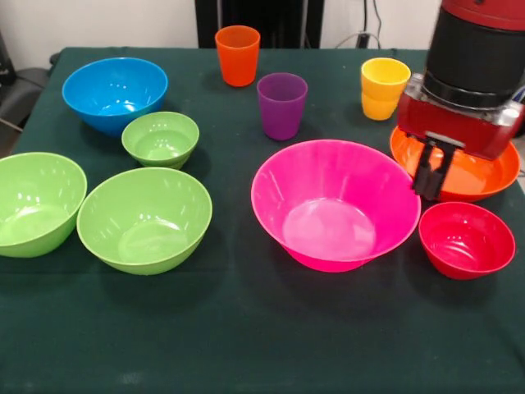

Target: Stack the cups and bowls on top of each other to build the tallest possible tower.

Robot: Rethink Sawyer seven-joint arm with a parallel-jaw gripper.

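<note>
Hanging from the upper right of the front view, the red and black gripper [430, 176] sits low over the table with its dark fingers pressed together and nothing between them, their tips just over the near left rim of the shallow orange plastic bowl [484, 176]. That bowl lies directly behind and beneath the fingers, and my guess is it is the piece nearest to hand; since a round bowl has no long axis, the rim under the tips looks like the natural place to pinch, once the fingers part. No tower stands yet: every piece rests singly on the dark green tablecloth [262, 328]. The large glossy pink plastic bowl [335, 205] sits just left of the fingers, its rim very close to them, and the small red plastic bowl [466, 240] lies just in front, so room on those two sides is tight and a sideways swing would probably knock one of them. Behind stand the yellow plastic tumbler [384, 88], the translucent purple tumbler [281, 105] and the orange tumbler [238, 55], well apart from each other. Far to the left are the blue bowl [115, 93] and three lime green bowls, small [161, 139], middle [144, 219] and one at the left edge [37, 203]. The open cloth along the front offers the clearest building ground.
</note>
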